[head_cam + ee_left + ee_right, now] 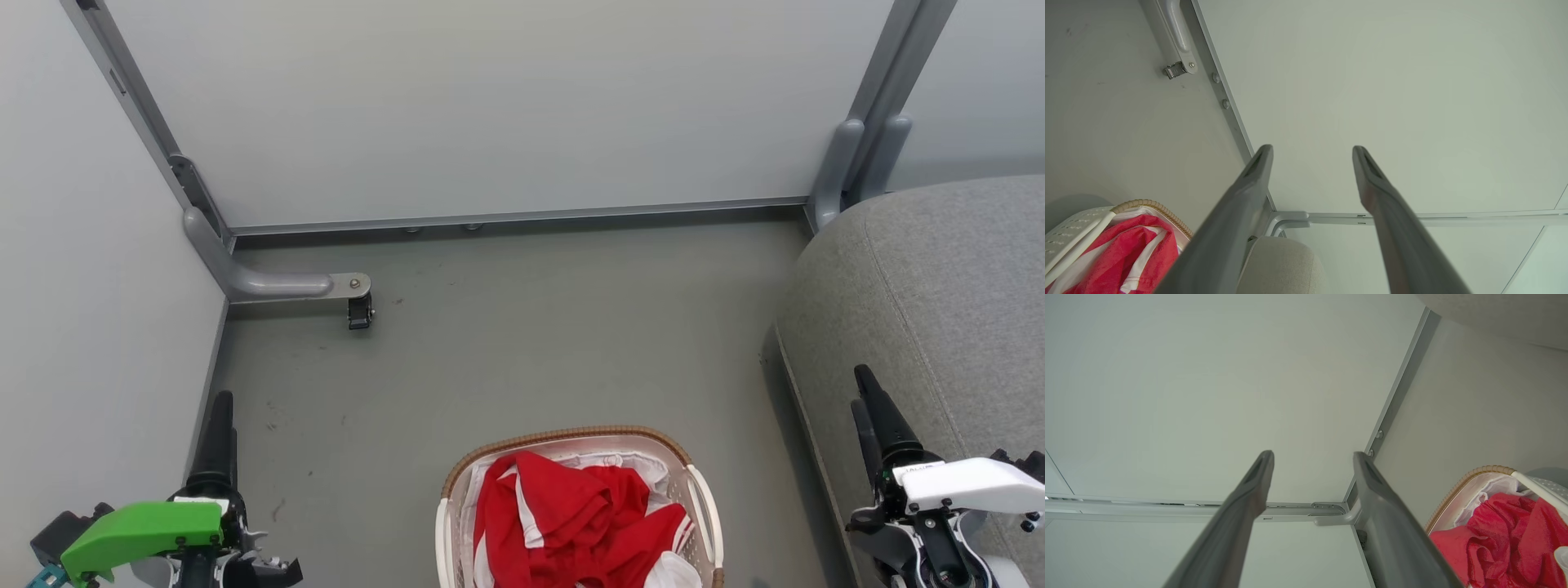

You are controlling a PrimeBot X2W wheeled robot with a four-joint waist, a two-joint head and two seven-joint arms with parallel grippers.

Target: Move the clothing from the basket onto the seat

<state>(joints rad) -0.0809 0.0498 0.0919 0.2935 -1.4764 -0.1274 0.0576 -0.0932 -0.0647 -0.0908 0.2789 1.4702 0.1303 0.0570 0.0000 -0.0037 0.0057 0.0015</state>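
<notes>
Red clothing (571,514) with white stripes lies heaped in the cream basket (706,510), which stands on the floor at the bottom centre of the head view. The grey seat (939,278) fills the right side there. My left gripper (219,425) rests at the lower left, well left of the basket. Over the seat's front edge at the lower right is my right gripper (869,408). Both stand open and hold nothing: the left wrist view shows spread fingers (1312,149) with clothing (1133,255) at the lower left, and the right wrist view shows spread fingers (1312,455) with clothing (1502,535) at the lower right.
Pale partition walls (490,106) close the space behind and to the left. A grey metal foot (277,284) with a small caster (360,311) juts onto the floor at the back left. Bare grey floor (522,343) lies between the basket and the back wall.
</notes>
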